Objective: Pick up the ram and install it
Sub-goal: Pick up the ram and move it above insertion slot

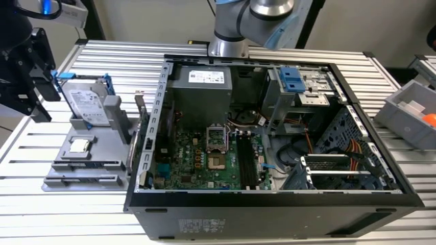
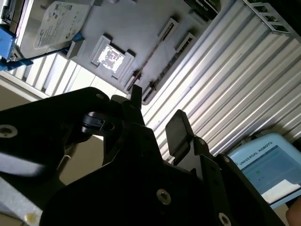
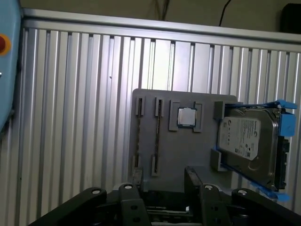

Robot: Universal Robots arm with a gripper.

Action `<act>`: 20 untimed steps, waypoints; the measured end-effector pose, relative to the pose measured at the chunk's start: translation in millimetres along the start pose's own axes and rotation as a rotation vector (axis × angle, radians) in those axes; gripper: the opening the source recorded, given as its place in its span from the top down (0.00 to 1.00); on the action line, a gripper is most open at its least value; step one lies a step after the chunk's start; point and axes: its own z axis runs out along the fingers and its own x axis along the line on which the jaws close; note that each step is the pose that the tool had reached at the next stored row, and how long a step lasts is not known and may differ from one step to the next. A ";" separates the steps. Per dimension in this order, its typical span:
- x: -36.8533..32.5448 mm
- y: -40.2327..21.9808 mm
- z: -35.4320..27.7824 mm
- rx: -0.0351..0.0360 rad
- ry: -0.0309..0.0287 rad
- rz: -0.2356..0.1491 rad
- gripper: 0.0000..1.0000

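Ram (image 3: 158, 136) on edge in grey tray (image 1: 105, 151) slot, exterior view's lower left; claw (image 3: 164, 181) open, empty, well clear of it, wrist aimed at tray.

The exterior view looks steeply down on the whole open computer case (image 1: 272, 214) and, at the exterior view's left, the gray tray (image 1: 65, 155) on the slatted table (image 1: 27, 204). Both wrist views ride on my arm and look past my gripper (image 3: 163, 176) at that tray, the first squarely from above, the second at a slant. The tray, its hard drive (image 3: 247, 136) and square chip (image 3: 186, 117) appear in all three views.
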 end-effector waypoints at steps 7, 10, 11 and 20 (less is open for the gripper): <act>-0.3 -0.1 4.4 0.0001 0.0002 0.000 0.00; -0.3 -0.1 5.4 0.0000 0.0002 0.000 0.00; -0.3 -0.1 5.4 0.0000 0.0003 0.000 0.00; -0.5 0.2 6.5 0.0022 0.0003 0.000 0.00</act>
